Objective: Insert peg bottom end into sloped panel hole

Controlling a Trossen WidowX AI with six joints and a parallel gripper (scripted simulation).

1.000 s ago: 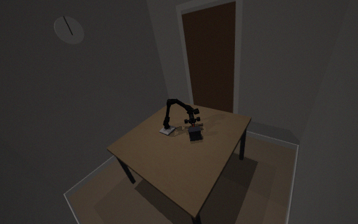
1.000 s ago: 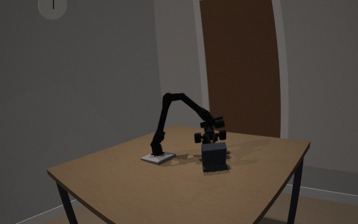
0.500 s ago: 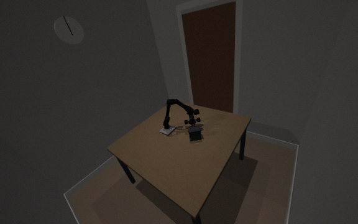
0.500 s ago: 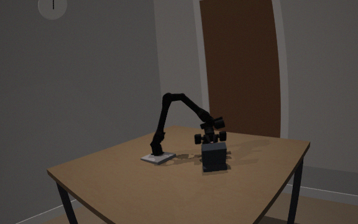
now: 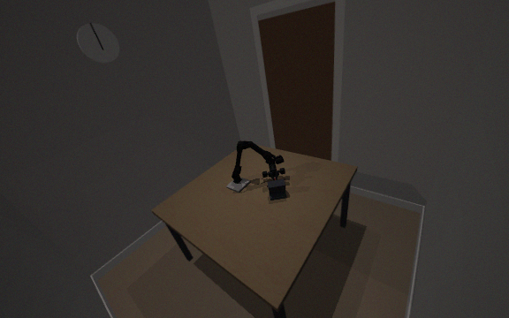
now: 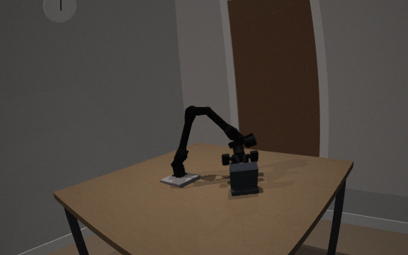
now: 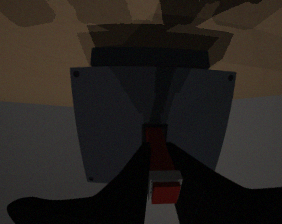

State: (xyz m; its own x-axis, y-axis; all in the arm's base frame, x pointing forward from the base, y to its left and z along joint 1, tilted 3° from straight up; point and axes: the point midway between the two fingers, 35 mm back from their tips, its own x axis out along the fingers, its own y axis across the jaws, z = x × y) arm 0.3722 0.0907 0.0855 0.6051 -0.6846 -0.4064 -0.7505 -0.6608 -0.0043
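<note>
The pincer [image 5: 275,178] [image 6: 240,162] [image 7: 156,147] is closed on the red peg [image 7: 159,156], one dark finger bearing on each side of it. In the wrist view the far end of the peg, beyond the fingertips, is at the square hole [image 7: 155,128] in the panel [image 7: 117,115]; how deep it sits, if at all, cannot be determined. The near end, with a grey band just behind its red end face, projects back between the fingers. The peg shows flat sides, and its edges run roughly in line with those of the hole. The panel spreads out to both sides of the pincer, with small dark dots at three visible corners. The arm [image 5: 254,147] [image 6: 218,120] reaches down to the pincer from a pale base plate [image 5: 235,187] [image 6: 180,182], which lies well apart from it on the wooden table [image 5: 237,221] [image 6: 176,209].
</note>
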